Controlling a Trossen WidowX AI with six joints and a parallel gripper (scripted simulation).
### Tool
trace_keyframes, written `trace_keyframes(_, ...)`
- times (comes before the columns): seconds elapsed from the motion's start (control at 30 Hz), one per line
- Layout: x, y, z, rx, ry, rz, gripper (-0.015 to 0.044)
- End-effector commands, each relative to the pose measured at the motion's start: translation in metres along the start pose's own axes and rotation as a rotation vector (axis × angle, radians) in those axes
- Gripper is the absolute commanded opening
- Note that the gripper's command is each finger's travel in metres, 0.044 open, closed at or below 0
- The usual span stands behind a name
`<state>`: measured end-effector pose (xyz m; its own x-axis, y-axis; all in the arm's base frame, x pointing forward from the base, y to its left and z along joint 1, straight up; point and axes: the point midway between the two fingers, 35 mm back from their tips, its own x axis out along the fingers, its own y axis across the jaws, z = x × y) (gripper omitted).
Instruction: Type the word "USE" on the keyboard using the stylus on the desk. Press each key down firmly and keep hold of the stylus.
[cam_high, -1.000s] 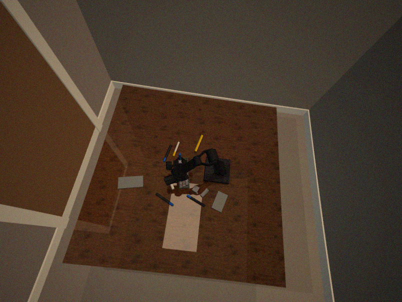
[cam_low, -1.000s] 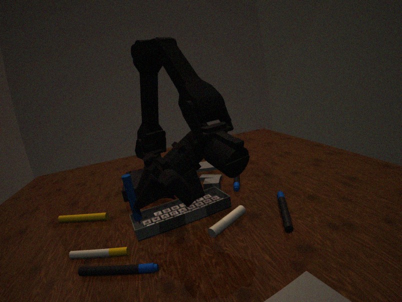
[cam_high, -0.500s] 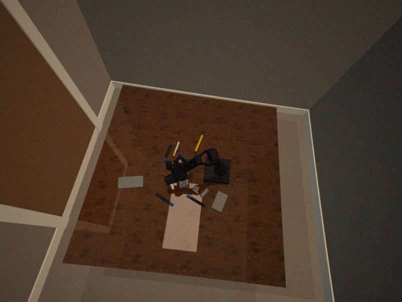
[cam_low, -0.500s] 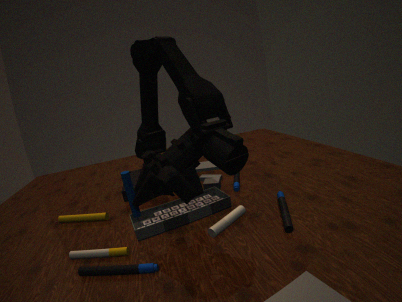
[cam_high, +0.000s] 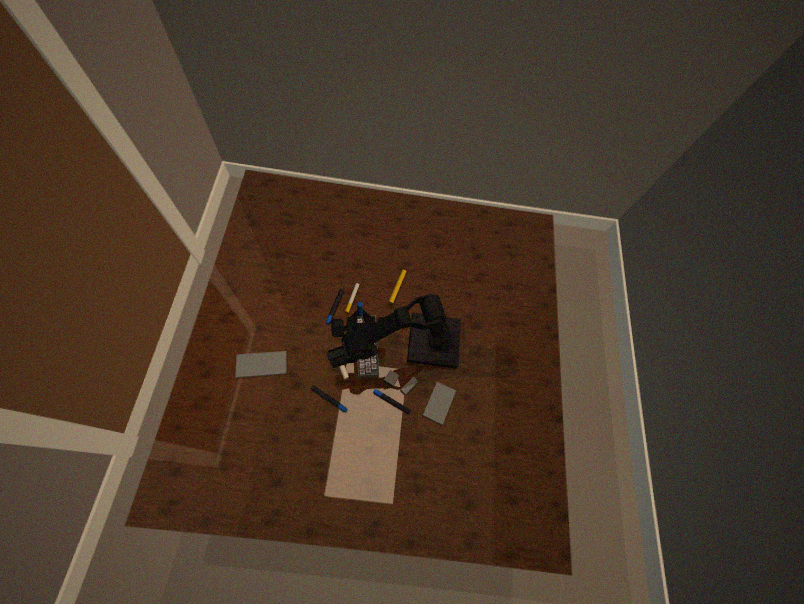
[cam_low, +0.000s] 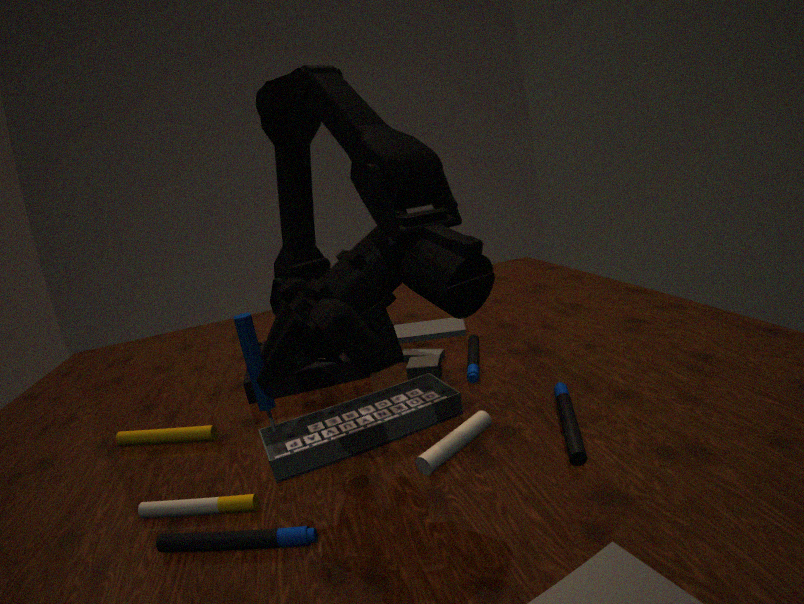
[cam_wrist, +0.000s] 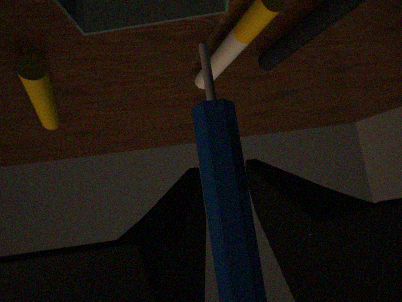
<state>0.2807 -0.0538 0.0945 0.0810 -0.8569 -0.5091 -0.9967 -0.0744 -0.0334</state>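
Observation:
My gripper (cam_wrist: 223, 174) (cam_low: 259, 383) (cam_high: 359, 323) is shut on the blue stylus (cam_wrist: 223, 200) (cam_low: 250, 354), which stands nearly upright with its thin grey tip (cam_wrist: 205, 70) pointing down. The keyboard (cam_low: 365, 450) (cam_high: 367, 368) is a long dark box with white lettered keys; only its corner (cam_wrist: 150, 12) shows at the top of the wrist view. The tip is just past the keyboard's left end, over the wood beside it, not over a key. I cannot tell whether it touches the desk.
A yellow marker (cam_low: 165, 434) (cam_wrist: 40, 95), a white and yellow marker (cam_low: 194, 505) (cam_wrist: 235, 42) and a black and blue marker (cam_low: 233, 538) lie left of the keyboard. A white cylinder (cam_low: 453, 442), two more dark markers (cam_low: 570, 422) (cam_low: 473, 357) and grey blocks (cam_low: 428, 328) lie right and behind.

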Motion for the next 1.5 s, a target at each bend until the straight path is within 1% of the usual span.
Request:
trace_keyframes(0.0,-0.002,0.001,0.001,0.0,-0.002,-0.001,0.0)
trace_keyframes(0.6,-0.059,0.041,0.03,-0.012,-0.003,0.004,0.0)
trace_keyframes(0.7,-0.059,0.042,0.031,-0.012,-0.002,0.004,0.0)
trace_keyframes(0.9,-0.05,0.042,0.047,-0.012,-0.003,0.003,0.0)
trace_keyframes(1.47,-0.05,0.042,0.047,-0.012,-0.003,0.003,0.0)
